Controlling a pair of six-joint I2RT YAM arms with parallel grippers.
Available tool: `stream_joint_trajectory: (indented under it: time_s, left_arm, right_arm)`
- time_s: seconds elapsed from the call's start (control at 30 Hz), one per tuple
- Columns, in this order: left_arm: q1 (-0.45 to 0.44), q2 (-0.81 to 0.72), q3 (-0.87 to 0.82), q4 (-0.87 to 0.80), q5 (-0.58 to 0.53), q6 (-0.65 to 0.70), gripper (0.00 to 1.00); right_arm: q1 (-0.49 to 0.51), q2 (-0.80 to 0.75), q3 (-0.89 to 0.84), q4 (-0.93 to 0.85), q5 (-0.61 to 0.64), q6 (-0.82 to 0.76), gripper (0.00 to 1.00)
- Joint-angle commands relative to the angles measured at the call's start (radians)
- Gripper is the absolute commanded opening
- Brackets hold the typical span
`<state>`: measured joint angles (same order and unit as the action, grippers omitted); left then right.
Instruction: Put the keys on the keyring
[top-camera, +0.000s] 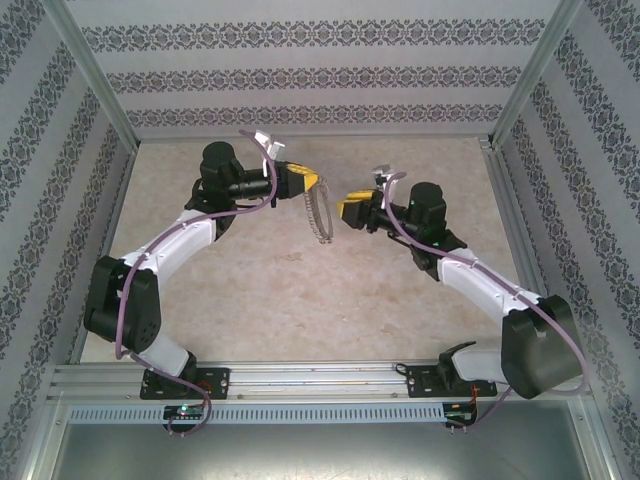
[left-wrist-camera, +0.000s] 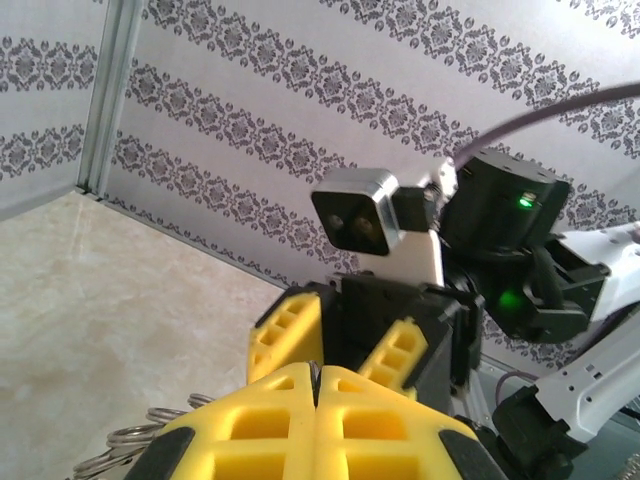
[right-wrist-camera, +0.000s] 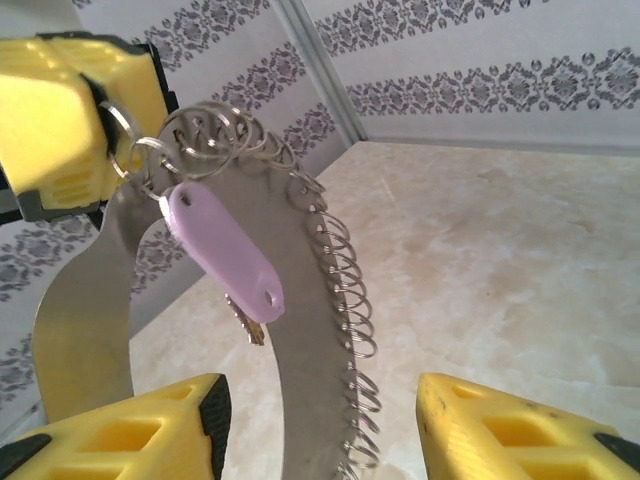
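Note:
The keyring (right-wrist-camera: 300, 330) is a curved grey metal band edged with several small wire loops, and it hangs above the table. My left gripper (top-camera: 305, 185) is shut on its top end, and in the left wrist view that gripper's (left-wrist-camera: 318, 385) yellow jaws are pressed together on a thin edge. A key with a lilac head (right-wrist-camera: 222, 255) and a short blade dangles from a small loop near that grip. My right gripper (right-wrist-camera: 322, 415) is open, one finger on each side of the band without touching it. In the top view the keyring (top-camera: 319, 220) hangs between the left gripper and the right gripper (top-camera: 345, 210).
The beige marbled tabletop (top-camera: 300, 300) lies below, boxed in by patterned walls (top-camera: 300, 80) and aluminium posts (top-camera: 95, 70). The right arm's wrist camera (left-wrist-camera: 357, 207) faces the left one at close range.

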<state>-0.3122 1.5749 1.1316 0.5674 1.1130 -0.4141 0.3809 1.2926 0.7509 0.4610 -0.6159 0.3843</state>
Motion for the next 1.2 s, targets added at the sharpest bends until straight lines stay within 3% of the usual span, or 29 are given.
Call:
stream_joint_trajectory:
  time_s: [0.0,0.4,0.9,1.07,1.17]
  left_arm:
    - [-0.002,-0.032,-0.004,0.138,-0.012,-0.054,0.00]
    - [-0.002,0.035,0.002,0.350,0.050,-0.227,0.00]
    - [-0.002,0.060,0.019,0.374,0.075,-0.267,0.00]
    - [-0.001,0.063,0.025,0.381,0.080,-0.278,0.00]
    - [-0.002,0.069,0.032,0.385,0.082,-0.287,0.00]
  right_arm:
    - [0.034,-0.041,-0.012,0.020,0.136,-0.068,0.53]
    - [0.097,0.002,0.078,-0.012,0.136,-0.123,0.54]
    - [0.133,0.068,0.178,-0.038,0.164,-0.165,0.55]
    - [0.135,0.072,0.192,-0.045,0.179,-0.178,0.52]
    - [0.134,0.071,0.193,-0.047,0.176,-0.184,0.44]
